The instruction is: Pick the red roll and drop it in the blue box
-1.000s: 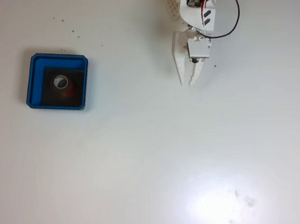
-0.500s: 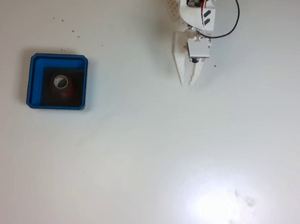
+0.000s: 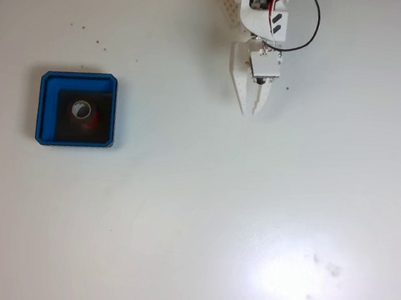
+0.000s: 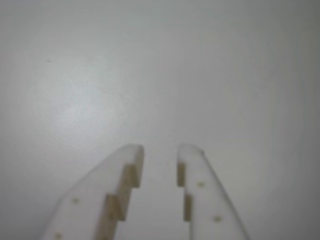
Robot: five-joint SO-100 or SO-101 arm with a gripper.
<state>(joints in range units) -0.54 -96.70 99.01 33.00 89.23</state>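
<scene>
In the fixed view the red roll (image 3: 82, 111) lies inside the blue box (image 3: 42, 103) at the table's left, on the box's dark floor, with its pale hollow centre facing up. My white gripper (image 3: 248, 113) hangs far to the right of the box, near the table's top edge, pointing down the view. The wrist view shows the gripper (image 4: 159, 150) over bare white table, open by a narrow gap, with nothing between its fingers (image 4: 125, 175).
The white table (image 3: 199, 216) spreads wide below and right of the arm, with a bright glare patch at the lower right. A red and a black wire (image 3: 312, 24) loop off the arm near the top edge. Brown floor shows past the table's rounded top-left corner.
The fingers have not moved. The roll, the box and the arm stay where they were.
</scene>
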